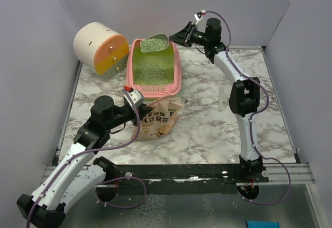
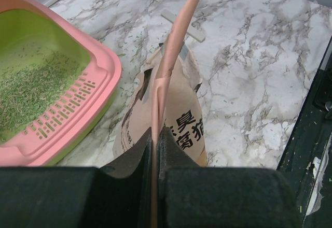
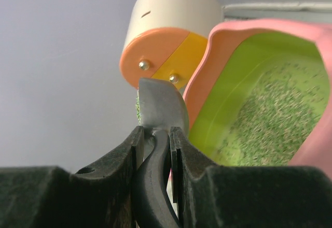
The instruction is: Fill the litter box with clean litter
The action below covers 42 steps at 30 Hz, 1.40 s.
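Observation:
The pink litter box (image 1: 176,72) with a lime-green inside sits at the table's back middle; greenish-grey litter (image 1: 150,68) covers part of its floor. It also shows in the left wrist view (image 2: 98,77) and the right wrist view (image 3: 306,36). My right gripper (image 1: 185,35) is shut on the black handle of a grey metal scoop (image 1: 154,43), held over the box's far end with litter in its bowl (image 3: 161,103). My left gripper (image 1: 138,110) is shut on the top edge of the tan printed pouch (image 1: 158,120), which stands in front of the box (image 2: 171,119).
A cream-and-orange cylinder (image 1: 101,49) stands at the back left, next to the box. A small flat pale strip lies on the marble right of the pouch. Grey walls close in the left, back and right sides.

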### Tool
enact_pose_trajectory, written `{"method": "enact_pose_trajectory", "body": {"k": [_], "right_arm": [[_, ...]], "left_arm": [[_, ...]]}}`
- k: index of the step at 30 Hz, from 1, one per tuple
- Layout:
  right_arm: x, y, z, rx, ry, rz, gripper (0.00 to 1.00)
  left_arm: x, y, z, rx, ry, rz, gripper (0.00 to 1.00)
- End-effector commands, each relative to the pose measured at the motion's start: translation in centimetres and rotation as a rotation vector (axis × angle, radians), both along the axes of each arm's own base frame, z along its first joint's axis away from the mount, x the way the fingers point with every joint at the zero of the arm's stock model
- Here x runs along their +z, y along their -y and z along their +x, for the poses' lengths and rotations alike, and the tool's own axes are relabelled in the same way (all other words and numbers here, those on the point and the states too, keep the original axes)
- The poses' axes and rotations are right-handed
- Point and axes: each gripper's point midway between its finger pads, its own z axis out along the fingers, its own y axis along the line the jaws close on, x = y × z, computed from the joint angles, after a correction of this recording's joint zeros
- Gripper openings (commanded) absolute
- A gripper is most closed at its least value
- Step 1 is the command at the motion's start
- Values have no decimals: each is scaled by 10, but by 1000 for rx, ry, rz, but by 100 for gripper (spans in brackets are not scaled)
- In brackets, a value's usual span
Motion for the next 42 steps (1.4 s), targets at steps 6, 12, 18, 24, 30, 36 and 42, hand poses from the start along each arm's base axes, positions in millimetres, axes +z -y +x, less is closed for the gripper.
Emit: {"method": "enact_pose_trajectory", "body": {"k": [6,12,18,24,30,36,42], "right_arm": [[44,27,22,-253,267,-296,1],[65,47,19,-340,360,-403,1],[83,60,16,-396,436,-484,1],[100,68,11,-444,497,-542,1],[113,66,6,-471,562,-603,1],[123,52,-8,-485,657,-695,1],[125,21,-30,-479,763,-823,1]], "left_arm": [[47,8,3,-31,140,-98,5],[43,12,6,-42,124,-93,5],[42,13,6,-44,118,-100,5],[41,12,5,-41,110,-105,5],[40,13,4,-46,100,-110,5],[38,13,4,-42,94,-112,5],[37,13,4,-44,92,-114,5]]}}
